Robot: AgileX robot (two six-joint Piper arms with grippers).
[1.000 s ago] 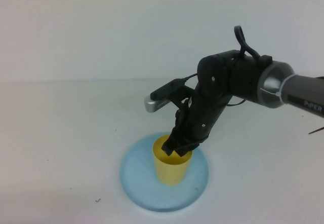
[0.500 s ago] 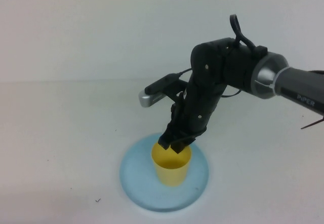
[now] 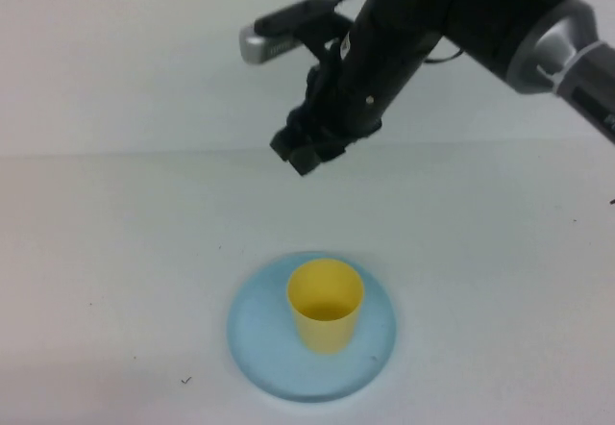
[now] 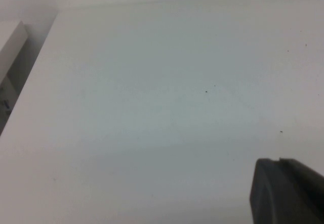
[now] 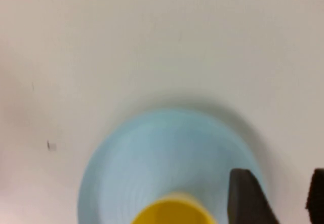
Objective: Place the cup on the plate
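The cup stands upright on the plate, a little toward the plate's far side, mouth up and empty. The plate lies flat near the table's near edge, roughly midway between its left and right edges. The right gripper hangs in the air above the table, well clear of the cup and nearer the far edge, its fingers a little apart and holding nothing; in the right wrist view two dark fingertips show with a gap between them, above the plate's rim.

Judging by this, the placing itself is done and the step in hand is the retreat. The next move calls only for carrying the right arm away without knocking the cup.

The left gripper shows only as a dark corner over bare table; whether its fingers are apart I cannot tell.

No readable writing or brand shows.
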